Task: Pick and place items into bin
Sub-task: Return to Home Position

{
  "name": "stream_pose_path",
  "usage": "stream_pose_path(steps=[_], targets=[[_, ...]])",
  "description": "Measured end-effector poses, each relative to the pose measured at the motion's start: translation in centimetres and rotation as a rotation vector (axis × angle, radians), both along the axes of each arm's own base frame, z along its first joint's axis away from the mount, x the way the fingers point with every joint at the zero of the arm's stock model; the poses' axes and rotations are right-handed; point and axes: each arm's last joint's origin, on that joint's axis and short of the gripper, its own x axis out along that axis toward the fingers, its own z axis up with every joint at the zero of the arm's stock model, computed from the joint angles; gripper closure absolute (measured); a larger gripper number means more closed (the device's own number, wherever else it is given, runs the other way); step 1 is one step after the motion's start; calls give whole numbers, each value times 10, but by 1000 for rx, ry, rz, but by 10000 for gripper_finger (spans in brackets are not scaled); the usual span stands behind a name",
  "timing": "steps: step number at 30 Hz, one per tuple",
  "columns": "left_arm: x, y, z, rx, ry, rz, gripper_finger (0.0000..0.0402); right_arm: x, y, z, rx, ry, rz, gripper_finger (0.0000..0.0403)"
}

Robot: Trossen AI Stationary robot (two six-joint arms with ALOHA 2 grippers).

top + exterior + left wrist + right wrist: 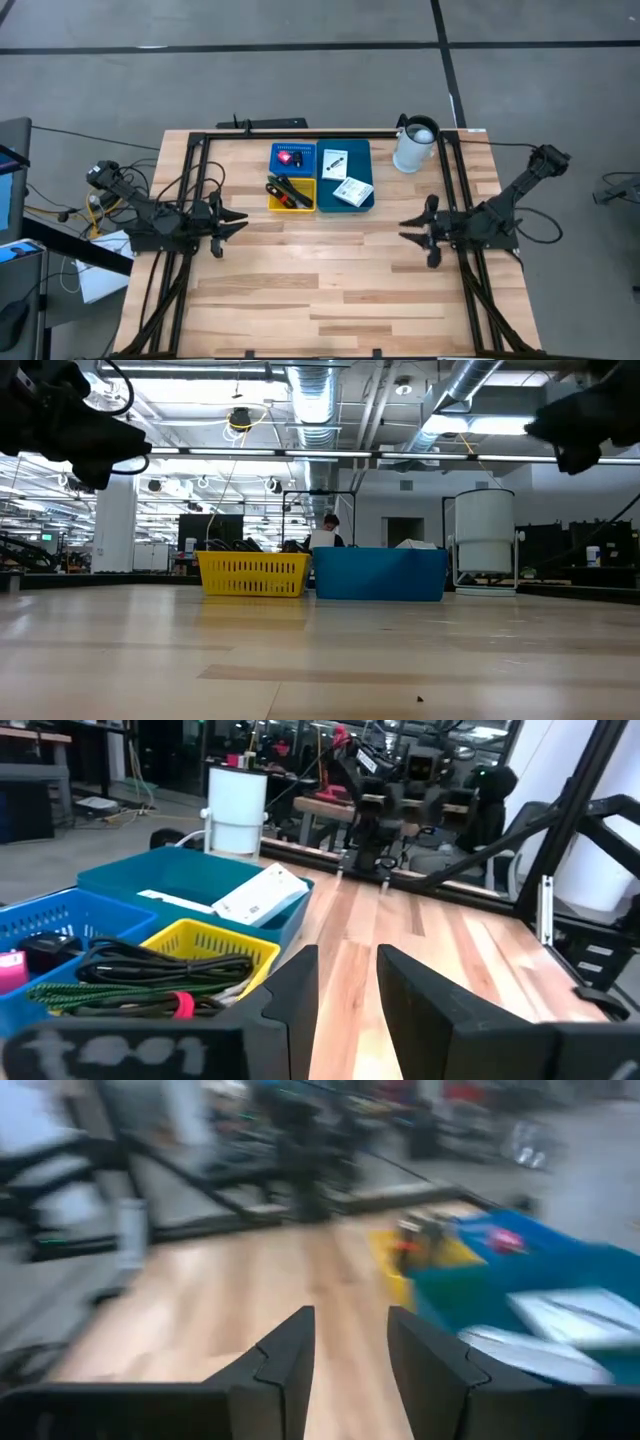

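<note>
Three bins stand at the table's far middle: a small blue one (pixel 292 157) holding a red-pink piece (pixel 291 158), a yellow basket (pixel 291 194) with green and black coiled cables (pixel 288 191), and a larger teal bin (pixel 347 176) with two white printed packets (pixel 350 191). My left gripper (pixel 238 222) hovers open at the table's left side, pointing right. My right gripper (pixel 408 228) hovers open at the right side, pointing left. Neither holds anything. In the left wrist view the basket (pixel 200 942) and a white packet (pixel 262 892) show ahead of the fingers.
A white jug (pixel 415 143) stands at the far right, just right of the teal bin. Black frame rails (pixel 190 190) run along both table sides and the far edge. Bare wood (pixel 320 270) fills the middle and near part. A person (pixel 327 532) shows far behind the bins.
</note>
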Motion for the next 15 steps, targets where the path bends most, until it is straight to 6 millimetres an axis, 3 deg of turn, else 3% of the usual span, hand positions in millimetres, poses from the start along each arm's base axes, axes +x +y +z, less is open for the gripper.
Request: stream_pose_path(steps=[4, 9, 15], targets=[[0, 0, -2, 11, 17, 4, 307, -11, -4, 3, -63, -145, 159, 282], [0, 0, -5, 12, 39, 8, 307, -26, -14, 7, -171, -301, 221, 282], [0, 0, -6, 12, 48, 14, 307, -29, -18, 9, -252, -296, 199, 282]])
